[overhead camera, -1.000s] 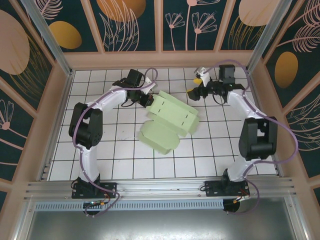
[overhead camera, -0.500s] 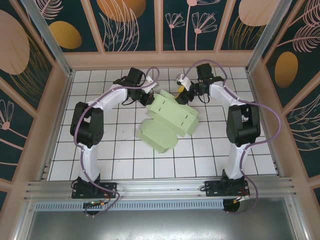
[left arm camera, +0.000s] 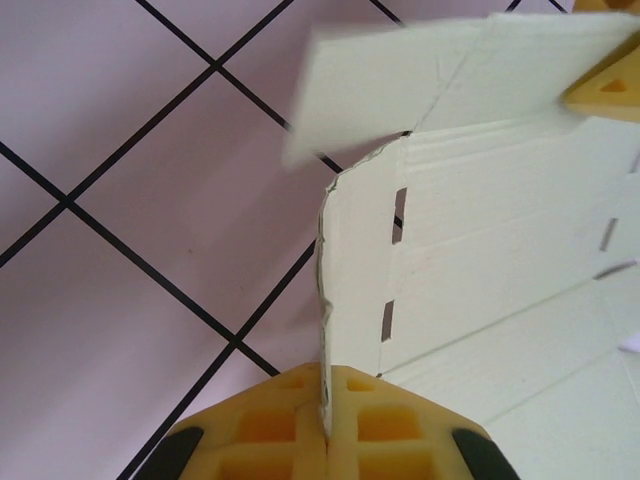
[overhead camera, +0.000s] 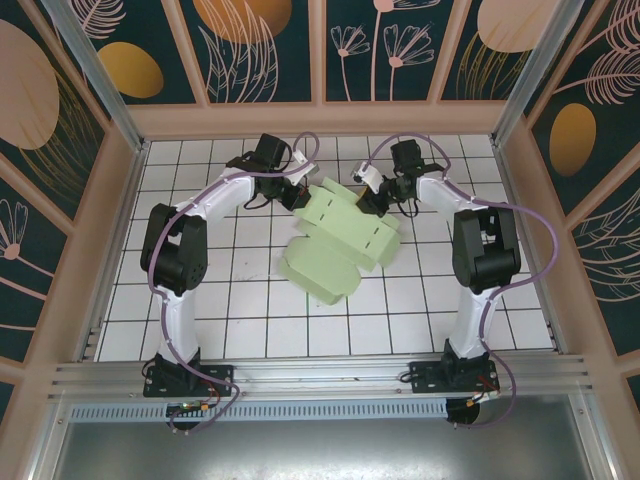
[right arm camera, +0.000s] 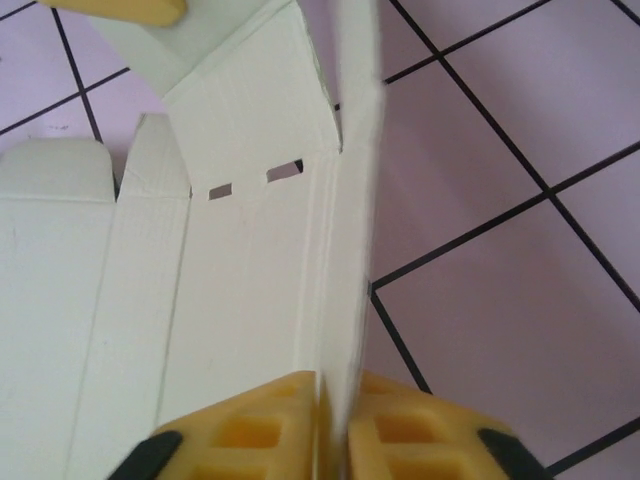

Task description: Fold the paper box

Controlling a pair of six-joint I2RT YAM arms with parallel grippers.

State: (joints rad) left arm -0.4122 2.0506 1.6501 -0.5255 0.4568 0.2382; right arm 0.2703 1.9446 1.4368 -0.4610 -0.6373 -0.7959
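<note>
Tiled table [overhead camera: 200,320] - paper box [overhead camera: 338,245] sits mid-table, half-folded, pale mint, slotted flaps raised along its 12 o'clock side. Left gripper [overhead camera: 299,197] is clamped on the 11 o'clock flap edge. Right gripper [overhead camera: 369,201] - a second ago wide apart, off at 1 o'clock - now pinches the 1 o'clock flap.

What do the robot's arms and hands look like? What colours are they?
The left arm and right arm are white tubes with chunky black joints. A thin purple cable loops alongside each one. The left hand and right hand have yellow fingers moulded in a square waffle grid, with black parts at their outer edges.
</note>
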